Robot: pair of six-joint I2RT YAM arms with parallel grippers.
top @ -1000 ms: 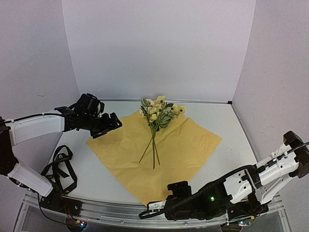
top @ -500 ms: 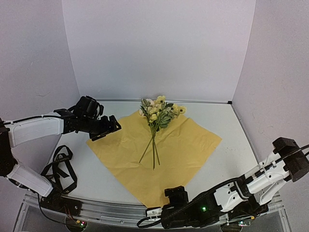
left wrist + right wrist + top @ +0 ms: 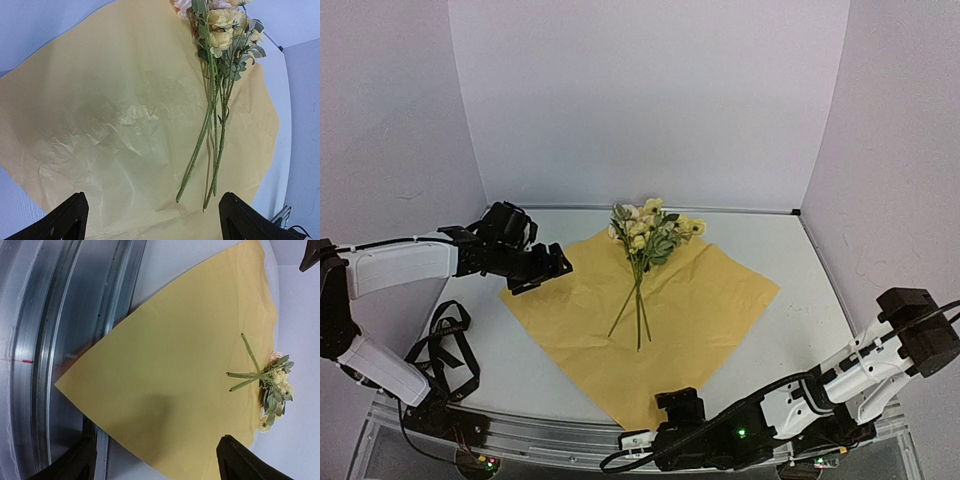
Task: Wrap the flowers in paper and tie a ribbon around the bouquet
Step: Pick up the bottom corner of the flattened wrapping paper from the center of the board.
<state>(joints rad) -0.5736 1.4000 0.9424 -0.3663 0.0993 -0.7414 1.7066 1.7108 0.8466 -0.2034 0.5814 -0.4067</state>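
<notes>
The paper [image 3: 700,300] lies flat on the table as a yellow-orange diamond, creased on its left side [image 3: 110,130]. The flowers [image 3: 650,228] rest loose on it, blossoms at the far corner and thin stems [image 3: 212,135] running toward the middle. No rolled bouquet is in view. My left gripper [image 3: 542,270] hovers open over the paper's left corner [image 3: 155,227], nothing between its fingers. At the table's near edge my right gripper [image 3: 642,437] stands open over the paper's near corner [image 3: 160,467]. A black ribbon [image 3: 448,345] lies in loops at the left.
An aluminium rail [image 3: 45,340] runs along the table's near edge under the right gripper. White walls close the table at the back and both sides. The right arm [image 3: 840,385] stretches low along the near right edge.
The right arm has sunk lower and slid its gripper a little left along the near edge. The left gripper has dipped slightly toward the paper. Paper and flowers have not moved.
</notes>
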